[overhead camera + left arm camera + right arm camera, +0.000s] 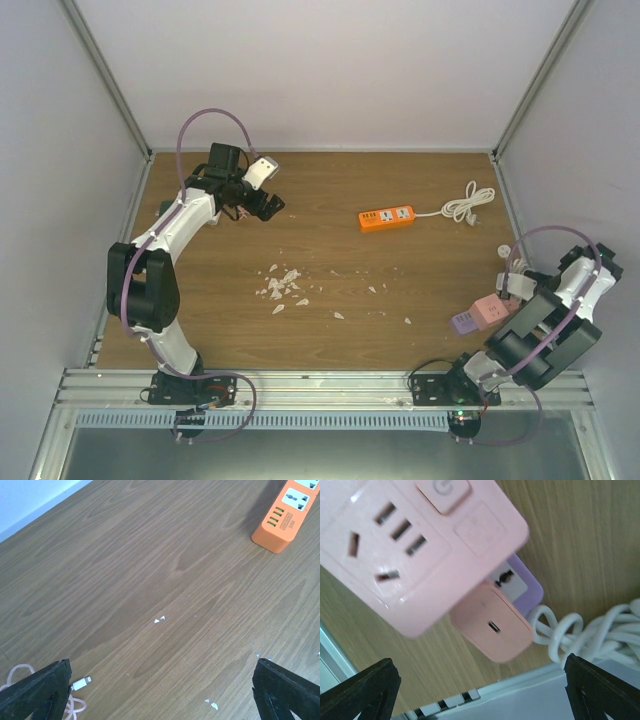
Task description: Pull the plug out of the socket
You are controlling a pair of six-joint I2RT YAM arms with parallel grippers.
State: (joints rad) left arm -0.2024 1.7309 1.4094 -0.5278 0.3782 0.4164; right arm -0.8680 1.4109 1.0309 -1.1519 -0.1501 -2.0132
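The plug (492,625) is a small pink block with a slot port in its face. You find it near the right edge of the table (330,330), just ahead of the right arm, seated on the purple socket strip (522,582). Its pins are hidden, so you cannot see how deep it sits. In the right wrist view its slotted face points up at the camera, and its long axis runs from upper left to lower right. A pink power strip (410,545) overlaps most of the purple strip and is cut off at the top and left of that view. From the top camera, plug and pink strip blur into one pink patch, partly hidden by the arm. A looped white cable (590,635) lies just beside the plug. Your right gripper (480,690) hangs above it with the fingers spread wide, touching nothing. Your left gripper (160,690), also spread wide, hovers over bare wood, well apart from the orange power strip (285,517).
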